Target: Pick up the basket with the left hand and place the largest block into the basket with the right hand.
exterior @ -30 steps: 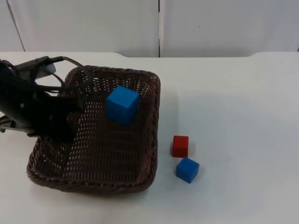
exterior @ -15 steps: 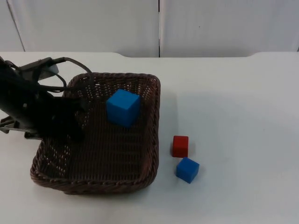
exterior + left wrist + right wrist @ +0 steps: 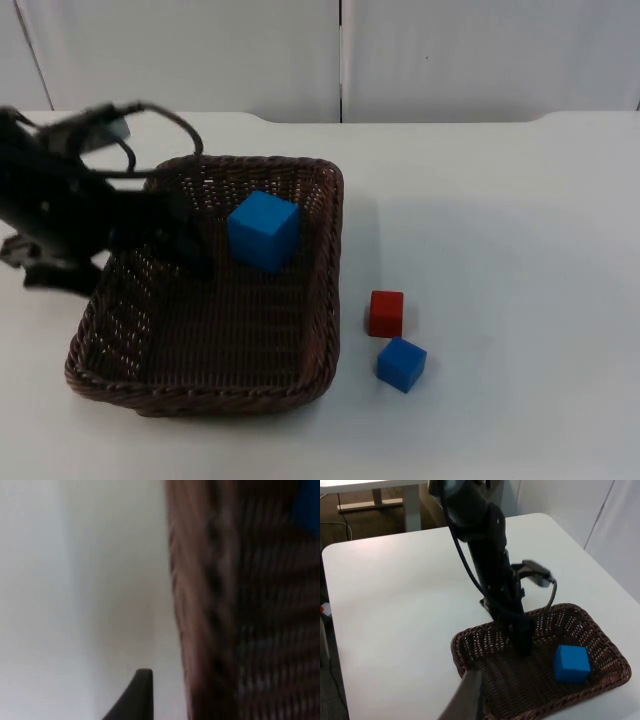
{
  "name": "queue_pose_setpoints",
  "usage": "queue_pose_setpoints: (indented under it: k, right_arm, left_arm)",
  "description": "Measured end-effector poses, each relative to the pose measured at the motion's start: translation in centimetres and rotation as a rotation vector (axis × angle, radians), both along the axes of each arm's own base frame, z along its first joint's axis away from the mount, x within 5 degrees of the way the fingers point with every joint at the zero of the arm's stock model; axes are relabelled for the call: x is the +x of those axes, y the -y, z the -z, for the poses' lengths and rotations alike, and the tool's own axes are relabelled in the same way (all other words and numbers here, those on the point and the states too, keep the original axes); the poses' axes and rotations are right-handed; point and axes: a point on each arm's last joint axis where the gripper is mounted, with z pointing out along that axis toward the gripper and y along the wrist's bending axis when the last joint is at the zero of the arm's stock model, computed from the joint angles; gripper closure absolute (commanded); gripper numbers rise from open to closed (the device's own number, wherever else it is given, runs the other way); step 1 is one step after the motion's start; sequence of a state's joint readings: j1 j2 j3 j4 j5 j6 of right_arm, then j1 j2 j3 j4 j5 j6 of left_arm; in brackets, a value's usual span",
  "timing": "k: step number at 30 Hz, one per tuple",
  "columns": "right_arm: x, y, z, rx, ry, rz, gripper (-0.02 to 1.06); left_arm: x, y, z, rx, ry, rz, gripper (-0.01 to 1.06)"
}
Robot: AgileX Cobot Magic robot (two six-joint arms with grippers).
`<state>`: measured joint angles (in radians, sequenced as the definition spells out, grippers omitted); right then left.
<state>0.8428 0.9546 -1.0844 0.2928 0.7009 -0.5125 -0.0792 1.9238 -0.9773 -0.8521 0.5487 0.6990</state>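
The brown wicker basket (image 3: 336, 250) stands flat on the white table, left of the middle. The largest block, a blue cube (image 3: 263, 230), lies inside it near the far wall. My left gripper (image 3: 130, 262) is open over the basket's left rim, with one finger inside the basket and nothing held. The left wrist view has that rim (image 3: 200, 605) beside one black fingertip (image 3: 139, 692). In the right wrist view the basket (image 3: 600, 630), the blue cube (image 3: 571, 663) and the left gripper (image 3: 507, 625) lie far below. The right gripper's one visible fingertip (image 3: 470, 695) carries nothing.
A small red block (image 3: 386, 313) and a small blue block (image 3: 401, 363) lie on the table just right of the basket. The grey partition wall (image 3: 340, 55) closes off the table's far edge.
The basket has come down from a tilt to lie flat on the table. My left gripper has let go of its left rim, opened wide and moved a little back.
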Motion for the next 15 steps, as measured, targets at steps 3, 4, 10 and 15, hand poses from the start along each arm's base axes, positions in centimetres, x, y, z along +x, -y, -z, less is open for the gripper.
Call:
queue_pose_setpoints:
  k: [3, 4, 10, 15]
  right_arm:
    - [0.0, 0.0, 0.0, 0.000, 0.000, 0.000, 0.19]
    - [0.0, 0.0, 0.0, 0.000, 0.000, 0.000, 0.19]
    - [0.0, 0.0, 0.0, 0.000, -0.001, 0.001, 0.19]
    - [0.0, 0.0, 0.0, 0.000, -0.001, 0.001, 0.19]
  left_arm:
    - [0.1, -0.1, -1.4, 0.006, 0.049, 0.003, 0.00]
    - [0.0, -0.1, -2.2, 0.007, 0.072, 0.005, 0.00]
    - [-1.0, -0.1, -6.6, -0.009, 0.187, 0.013, 0.00]
    - [-3.0, -0.3, -8.6, -0.001, 0.247, 0.010, 0.00]
